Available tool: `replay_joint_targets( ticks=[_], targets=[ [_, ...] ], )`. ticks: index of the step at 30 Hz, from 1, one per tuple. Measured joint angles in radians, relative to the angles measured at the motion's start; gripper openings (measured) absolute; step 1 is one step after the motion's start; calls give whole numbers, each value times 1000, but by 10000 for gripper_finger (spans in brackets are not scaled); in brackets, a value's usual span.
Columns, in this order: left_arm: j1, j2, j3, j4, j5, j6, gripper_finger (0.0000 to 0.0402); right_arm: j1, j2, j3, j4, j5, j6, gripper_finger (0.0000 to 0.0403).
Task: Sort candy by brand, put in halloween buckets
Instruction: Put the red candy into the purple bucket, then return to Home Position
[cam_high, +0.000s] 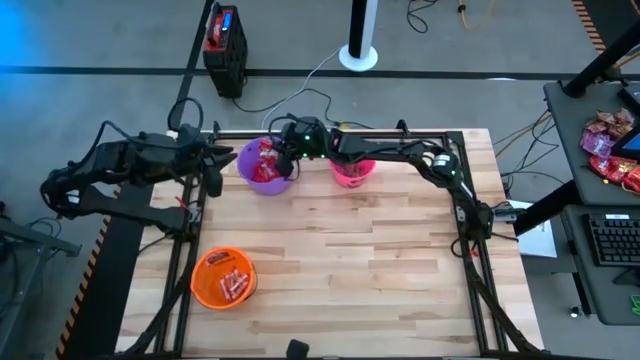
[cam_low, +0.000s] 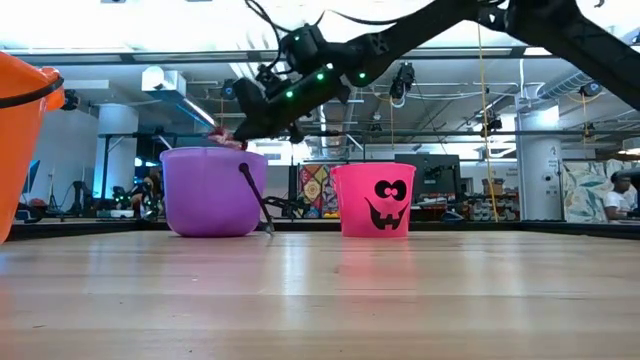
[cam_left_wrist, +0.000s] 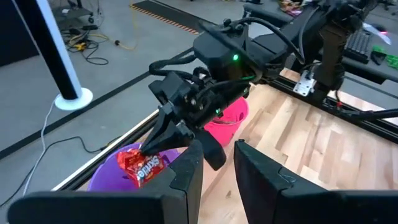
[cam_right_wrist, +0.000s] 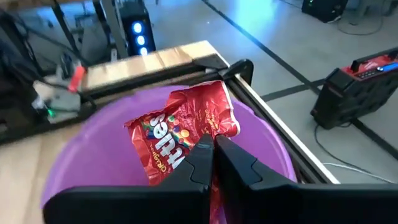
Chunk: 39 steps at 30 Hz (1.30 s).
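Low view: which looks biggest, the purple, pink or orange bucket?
1. Orange bucket: looks biggest, but it is nearest the camera and cut off by the edge, so that is unsure.
2. Purple bucket: wider and taller than the pink.
3. Pink bucket: smallest looking.

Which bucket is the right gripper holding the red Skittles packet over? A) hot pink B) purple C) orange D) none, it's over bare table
B: the right gripper is shut on the red Skittles packet directly above the purple bucket; the high view also shows it there.
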Motion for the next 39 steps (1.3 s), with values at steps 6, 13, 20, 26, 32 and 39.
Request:
replay_joint_targets(
  ticks=[6,13,20,26,32,39],
  targets=[
    [0,18,0,0,-14,-20,75,0,66,109,-109,1,-89,8],
    [0,38,0,0,-15,-27,75,0,101,160,-137,-14,-82,10],
    [0,49,0,0,-15,-30,75,0,101,163,-153,-60,-34,47],
    [0,50,0,0,-15,-30,75,0,101,163,-159,-60,-14,107],
    [0,54,0,0,-14,-29,75,0,49,187,-283,-60,-55,136],
    [-1,75,-32,124,85,25,75,31,-86,173,-404,-151,7,128]
  ],
)
